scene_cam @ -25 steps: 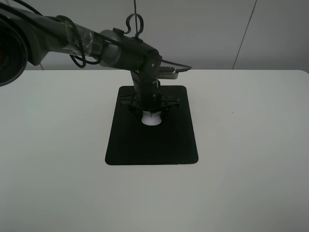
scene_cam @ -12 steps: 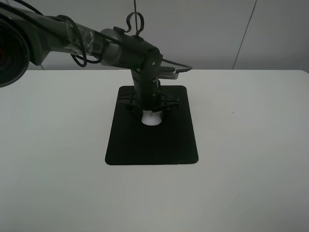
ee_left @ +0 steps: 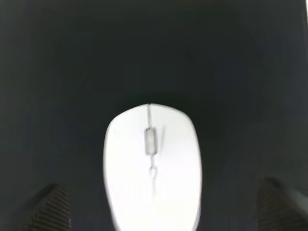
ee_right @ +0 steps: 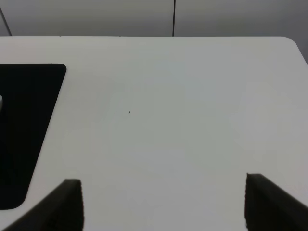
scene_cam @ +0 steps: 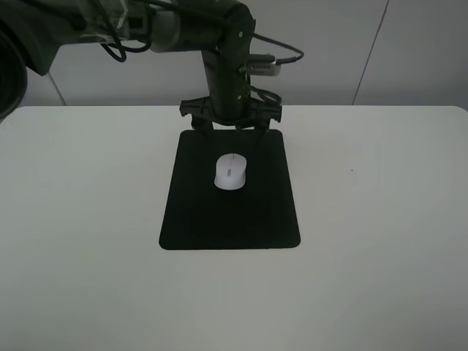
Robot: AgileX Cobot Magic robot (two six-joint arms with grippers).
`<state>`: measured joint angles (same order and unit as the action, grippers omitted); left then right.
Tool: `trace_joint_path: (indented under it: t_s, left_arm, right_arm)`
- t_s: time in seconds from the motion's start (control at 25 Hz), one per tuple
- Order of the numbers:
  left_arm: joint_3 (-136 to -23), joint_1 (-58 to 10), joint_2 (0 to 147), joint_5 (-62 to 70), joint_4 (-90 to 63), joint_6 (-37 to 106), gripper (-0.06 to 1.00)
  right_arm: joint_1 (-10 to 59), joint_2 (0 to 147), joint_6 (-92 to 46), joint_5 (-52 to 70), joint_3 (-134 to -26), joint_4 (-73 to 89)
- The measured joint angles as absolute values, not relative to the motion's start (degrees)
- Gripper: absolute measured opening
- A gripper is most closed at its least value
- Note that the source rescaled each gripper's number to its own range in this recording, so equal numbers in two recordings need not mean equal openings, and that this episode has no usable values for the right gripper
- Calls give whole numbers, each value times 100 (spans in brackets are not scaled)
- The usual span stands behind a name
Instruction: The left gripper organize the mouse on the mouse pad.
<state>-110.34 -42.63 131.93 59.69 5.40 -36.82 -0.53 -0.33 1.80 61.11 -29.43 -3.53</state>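
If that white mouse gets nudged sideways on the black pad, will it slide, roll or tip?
Probably slide, not roll or tip: the mouse sits low and flat on the mouse pad. The matte pad may drag on it slightly. Its smooth domed shell looks slippery, so a pinch high on its sides might slip.

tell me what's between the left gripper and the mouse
Nothing but bare mouse pad: the exterior high view shows the open left gripper apart from the mouse.
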Motion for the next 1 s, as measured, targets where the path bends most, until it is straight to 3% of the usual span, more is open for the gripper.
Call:
trace_joint_path:
  t_s: [0.6,1.0]
  left_arm:
    - [-11040,-4217,12320,6800,1086,-3282,100]
    - [-11040,-3661,12267,6963,944,-2836,100]
  right_arm:
    - [-53,-33,180,6111,-2943,-348]
    - [-53,-33,180,6111,-2943,-348]
